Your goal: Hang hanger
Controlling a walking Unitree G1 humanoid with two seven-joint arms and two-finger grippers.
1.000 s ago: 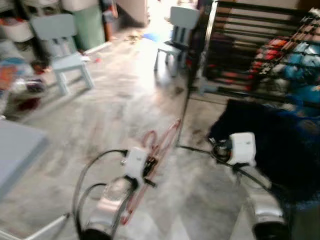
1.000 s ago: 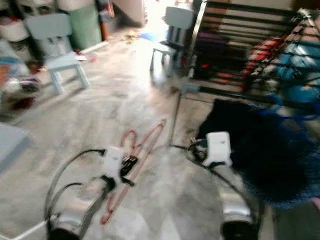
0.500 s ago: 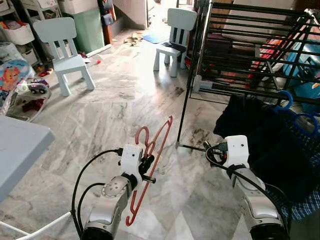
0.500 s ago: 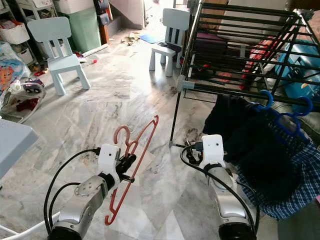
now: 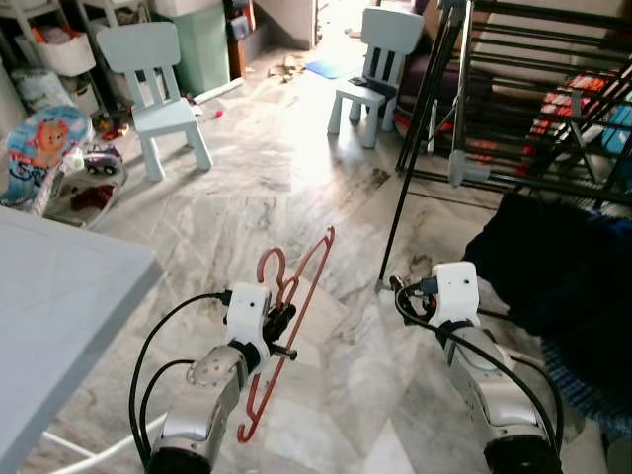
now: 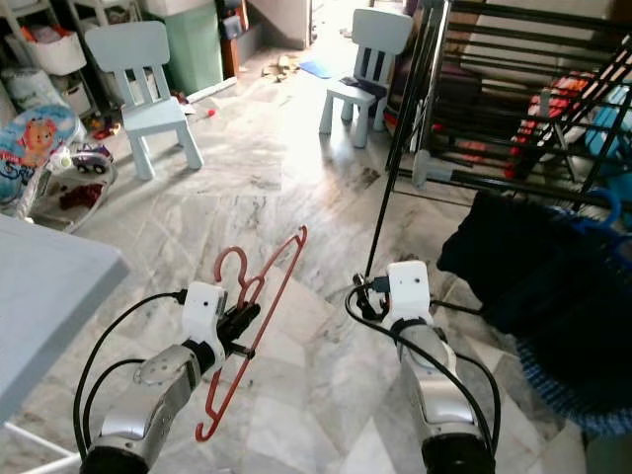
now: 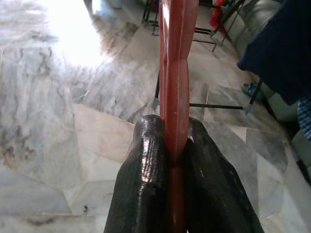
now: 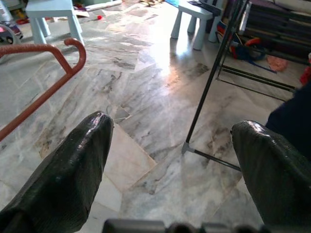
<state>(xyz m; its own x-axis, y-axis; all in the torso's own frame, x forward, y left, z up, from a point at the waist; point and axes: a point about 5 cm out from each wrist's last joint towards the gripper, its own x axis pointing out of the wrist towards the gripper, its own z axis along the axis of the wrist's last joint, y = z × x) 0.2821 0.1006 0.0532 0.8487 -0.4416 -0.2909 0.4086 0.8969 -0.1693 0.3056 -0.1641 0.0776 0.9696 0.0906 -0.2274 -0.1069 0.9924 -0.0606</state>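
A red plastic hanger is held over the marble floor, its hook pointing up and away from me. My left gripper is shut on the hanger's bar; in the left wrist view both black fingers press against the red bar. My right gripper hangs open and holds nothing, low near the foot of the black drying rack at the right. The rack's leg stands just beyond its fingers.
Dark clothes hang over the rack's near side. Two pale blue children's chairs stand further back on the floor. A grey table corner juts in at the left. Toys and bins line the far left wall.
The camera has swung so the scene shifted right and the table fills more of the left. My left gripper keeps hold of the hanger; the right stays open.
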